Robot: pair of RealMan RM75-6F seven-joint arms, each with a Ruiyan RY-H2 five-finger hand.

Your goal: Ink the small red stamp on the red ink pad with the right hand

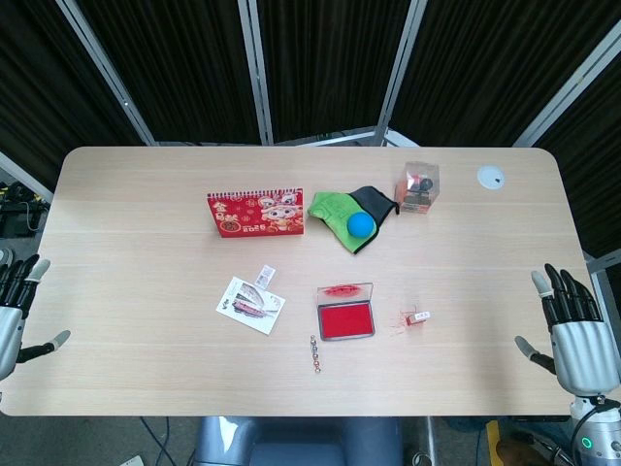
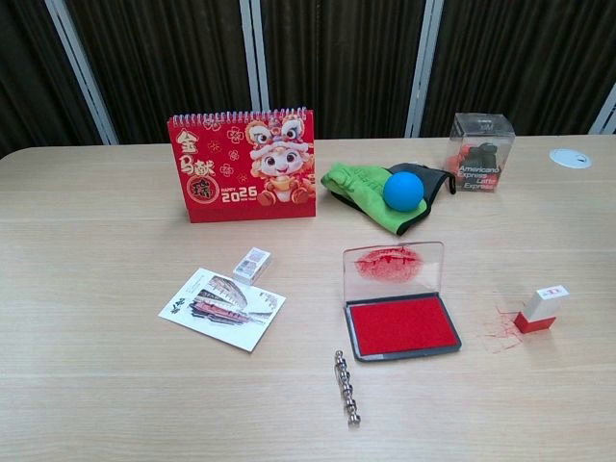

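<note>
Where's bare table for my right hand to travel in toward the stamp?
Bare table runs from the right hand to the stamp. Left of the stamp is crowded: ink pad, bead chain. Behind it, a free strip borders the green cloth and clear box.

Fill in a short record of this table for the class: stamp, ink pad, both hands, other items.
stamp: small, upright, right of the pad, apart from it, red smears on the table beside it
ink pad: lid open, red surface exposed
right hand: open, at the table's right edge, holding nothing
left hand: open, at the left edge
other items: calendar, blue ball on green cloth, clear box, card, chain
</note>
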